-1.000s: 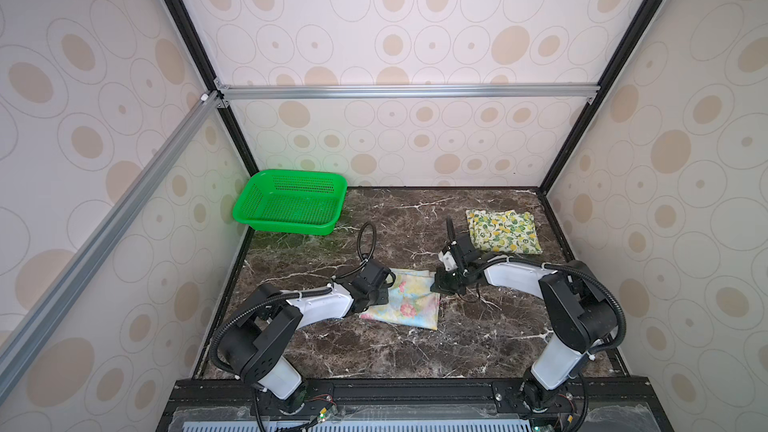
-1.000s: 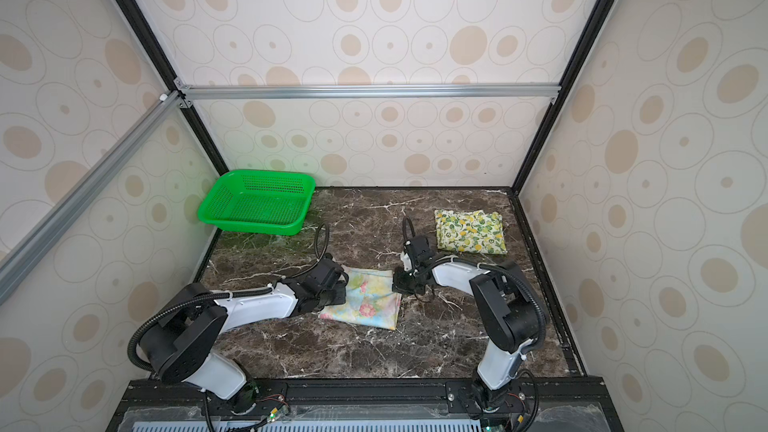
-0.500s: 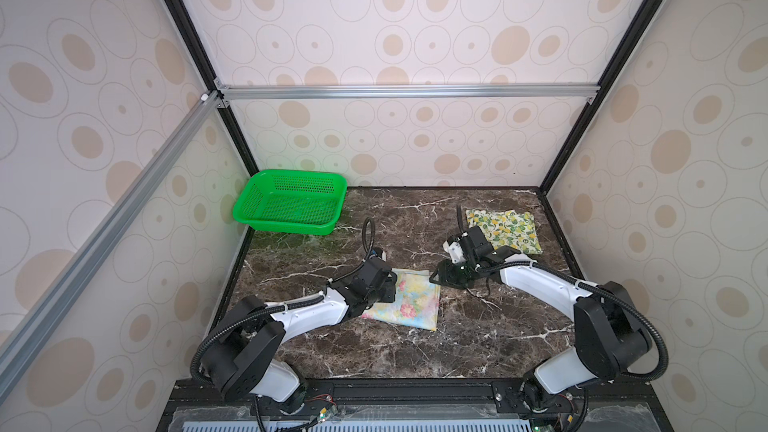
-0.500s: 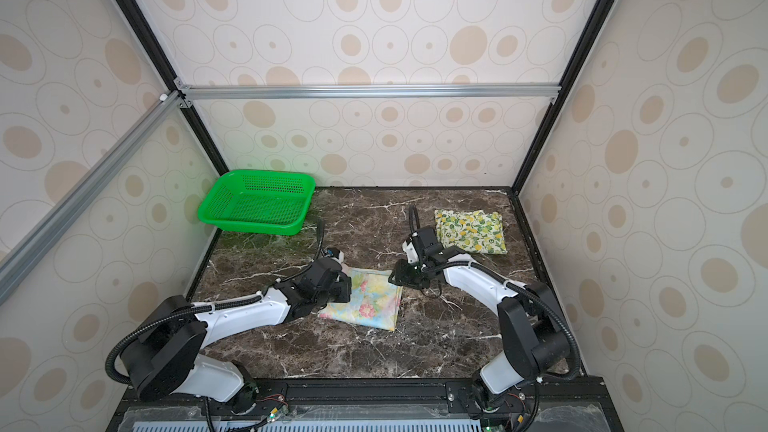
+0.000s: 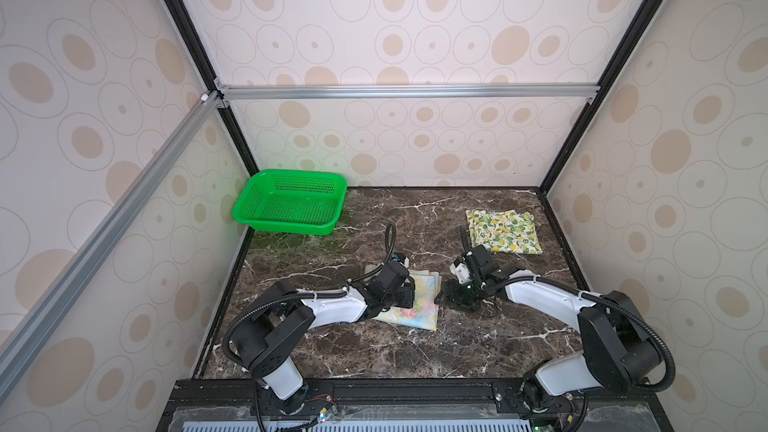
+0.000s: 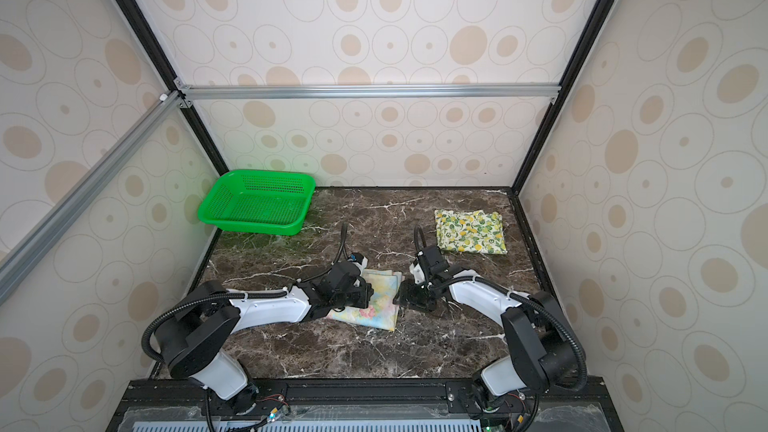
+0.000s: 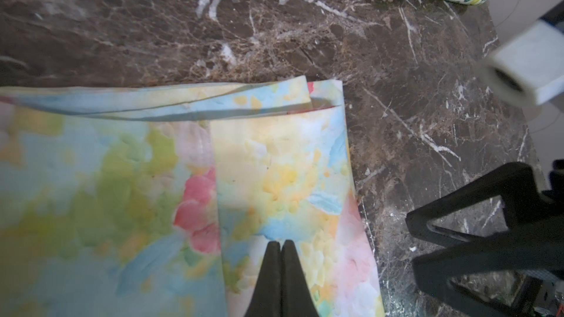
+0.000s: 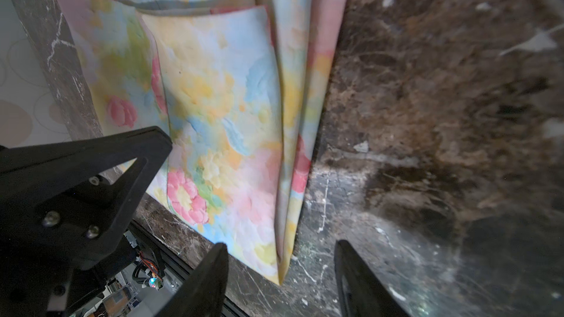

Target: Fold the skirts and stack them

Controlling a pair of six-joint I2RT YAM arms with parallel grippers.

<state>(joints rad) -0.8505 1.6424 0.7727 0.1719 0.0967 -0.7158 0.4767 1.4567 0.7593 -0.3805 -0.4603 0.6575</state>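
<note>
**Two folded skirts on a marble bench, boxed in by spotted walls**

The bench [image 5: 374, 351] is dark brown marble with white veins, slightly glossy, and speckled with pale flecks in the wrist views. Three walls [image 5: 415, 35] papered in cream with beige ovals close it in. They are held by black posts [image 5: 579, 118], and a silver rail [image 5: 407, 91] crosses the back wall with another running along the left side. A green perforated basket [image 5: 286, 224] sits in the far left corner and throws a green tint on the stone beside it.

The lemon skirt [image 5: 503, 231] lies folded flat near the far right corner, well apart from everything else. The pastel skirt [image 5: 422, 305] lies folded near the middle of the bench, its layered edges lifting a little at one end.

The left tool [image 7: 280, 243] has its tips pressed together over the pastel skirt; I cannot tell whether any cloth is pinched. The right tool [image 8: 280, 243] has its jaws apart, low over bare stone just beside that skirt's right edge and gripping nothing.
</note>
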